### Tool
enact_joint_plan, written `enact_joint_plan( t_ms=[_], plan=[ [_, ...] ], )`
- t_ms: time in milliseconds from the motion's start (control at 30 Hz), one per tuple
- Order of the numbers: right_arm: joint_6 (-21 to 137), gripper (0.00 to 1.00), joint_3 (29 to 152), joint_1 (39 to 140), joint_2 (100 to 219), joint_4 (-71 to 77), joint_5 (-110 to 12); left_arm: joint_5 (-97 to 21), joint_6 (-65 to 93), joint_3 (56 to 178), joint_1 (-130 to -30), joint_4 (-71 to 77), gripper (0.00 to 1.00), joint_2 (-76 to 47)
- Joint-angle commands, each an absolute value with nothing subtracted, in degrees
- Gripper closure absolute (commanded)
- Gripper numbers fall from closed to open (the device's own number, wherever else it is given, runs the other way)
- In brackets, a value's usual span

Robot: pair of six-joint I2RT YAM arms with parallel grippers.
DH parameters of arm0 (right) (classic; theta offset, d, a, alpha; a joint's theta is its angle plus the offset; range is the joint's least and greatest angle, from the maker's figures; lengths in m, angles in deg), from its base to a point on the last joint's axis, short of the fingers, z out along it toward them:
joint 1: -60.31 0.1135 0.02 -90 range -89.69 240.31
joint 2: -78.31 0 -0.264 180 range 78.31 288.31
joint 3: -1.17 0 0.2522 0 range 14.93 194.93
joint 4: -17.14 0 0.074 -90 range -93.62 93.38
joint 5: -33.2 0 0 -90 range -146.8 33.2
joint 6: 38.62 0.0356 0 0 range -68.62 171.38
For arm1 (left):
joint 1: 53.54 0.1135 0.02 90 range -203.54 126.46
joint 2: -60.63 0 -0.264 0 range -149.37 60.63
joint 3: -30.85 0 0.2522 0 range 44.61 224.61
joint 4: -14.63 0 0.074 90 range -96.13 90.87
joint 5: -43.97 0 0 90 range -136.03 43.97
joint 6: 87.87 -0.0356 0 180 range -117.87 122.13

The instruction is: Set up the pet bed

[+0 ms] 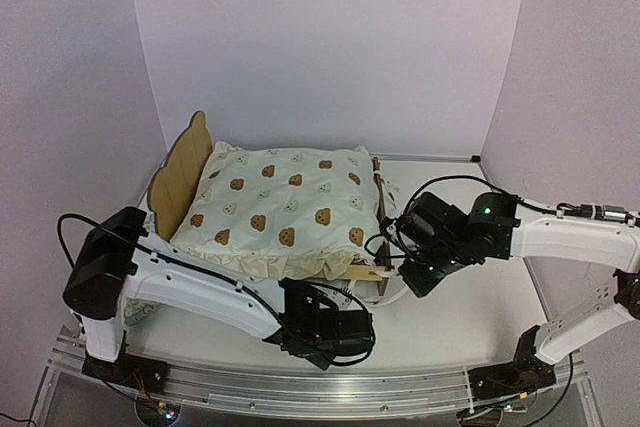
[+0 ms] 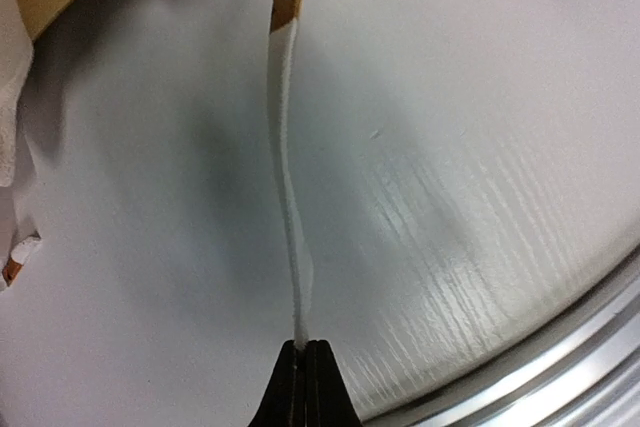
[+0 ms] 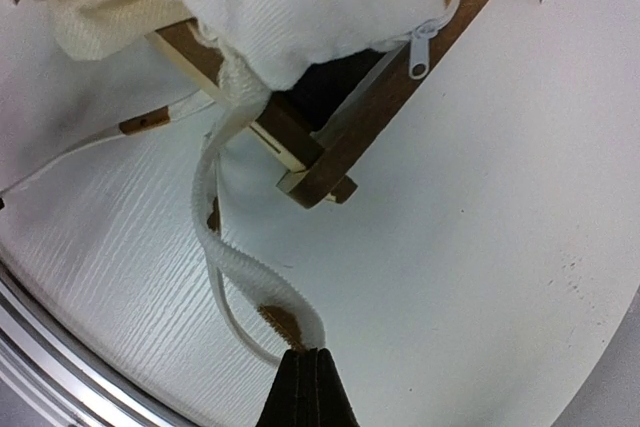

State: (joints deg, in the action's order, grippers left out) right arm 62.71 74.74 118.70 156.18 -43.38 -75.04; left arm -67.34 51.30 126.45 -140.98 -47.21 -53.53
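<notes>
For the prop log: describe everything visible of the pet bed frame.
The pet bed is a small light plywood frame standing upright on the white table. Its rounded headboard, with an ear-like bump on top, sits at the left of the top view. A cream bear-print cover lies over it, hiding the base. The right wrist view shows a wooden corner, dark beneath. Neither gripper touches the wood: the left gripper and right gripper have jaws shut on the cover's ties.

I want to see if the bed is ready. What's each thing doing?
Light plywood bear-ear pet bed frame: standing upright, covered.
Cream bear-print ruffled cover: spread over the frame.
Left end effector: shut on a white tie, stretched straight.
Right end effector: shut on another white tie, curled.
</notes>
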Motion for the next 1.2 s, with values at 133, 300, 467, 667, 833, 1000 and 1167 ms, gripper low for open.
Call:
enact_joint_plan(
  t_ms=[133, 300, 467, 667, 833, 1000, 1167],
  plan=[
    [66.38, 1.0, 74.14, 118.46, 161.61, -40.06, -63.85, -68.62, 50.55, 128.01, -140.81, -45.95, 1.0, -45.45],
    [68.52, 1.0, 73.54, 118.42, 164.63, -33.84, -57.17, -65.64, 47.62, 130.27, -140.81, -42.07, 1.0, -46.09],
    [72.09, 1.0, 71.2, 118.43, 164.3, -24.76, -49.72, -64.55, 46.2, 132.65, -140.8, -40.94, 1.0, -46.84],
    [77.14, 1.0, 66.37, 118.42, 164.02, -18.93, -51.84, -62.9, 45.64, 132.81, -140.81, -38.34, 1.0, -47.21],
    [81.48, 0.94, 60.38, 118.41, 161.39, -18.5, -59.29, -58.89, 45.69, 131.47, -140.81, -35.06, 1.0, -49.19],
    [83.41, 0.75, 56.37, 118.45, 157.67, -18.59, -60.94, -54.91, 45.23, 131.25, -140.83, -30.89, 1.0, -52.65],
    [83.23, 0.65, 55.13, 118.4, 153.97, -18.88, -61.56, -52.68, 44.44, 132.96, -140.81, -28.78, 1.0, -56.72]
  ],
)
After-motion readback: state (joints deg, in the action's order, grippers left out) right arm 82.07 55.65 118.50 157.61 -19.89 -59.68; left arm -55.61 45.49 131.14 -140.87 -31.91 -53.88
